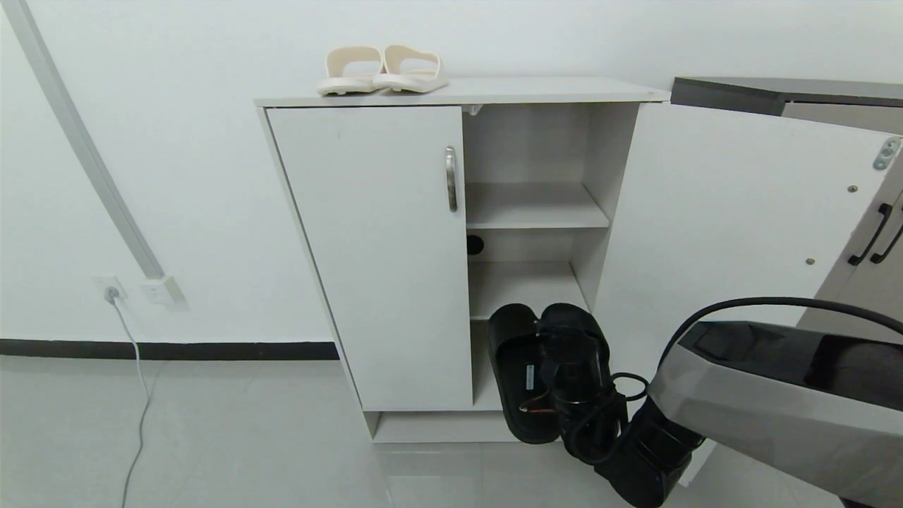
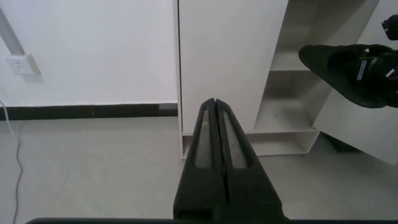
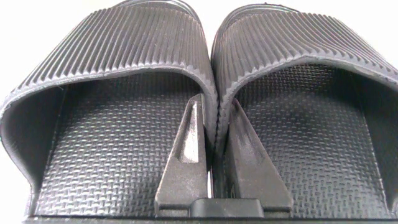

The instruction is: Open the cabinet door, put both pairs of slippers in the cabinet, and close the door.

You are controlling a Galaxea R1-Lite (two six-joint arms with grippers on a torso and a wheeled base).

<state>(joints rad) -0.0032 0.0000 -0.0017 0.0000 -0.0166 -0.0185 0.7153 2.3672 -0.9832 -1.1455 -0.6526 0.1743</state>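
Pinching the black ribbed rubber slippers (image 1: pixel 518 374) by their touching inner walls, my right gripper (image 3: pixel 216 99) has them lower centre, toes aimed into the open right side of the white wooden cabinet (image 1: pixel 367 247).

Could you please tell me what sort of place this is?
Probably a home entryway, or a mock-up of one: a white shoe cabinet stands against a plain wall on a glossy floor, with beige slippers on top and black slippers at its open side.
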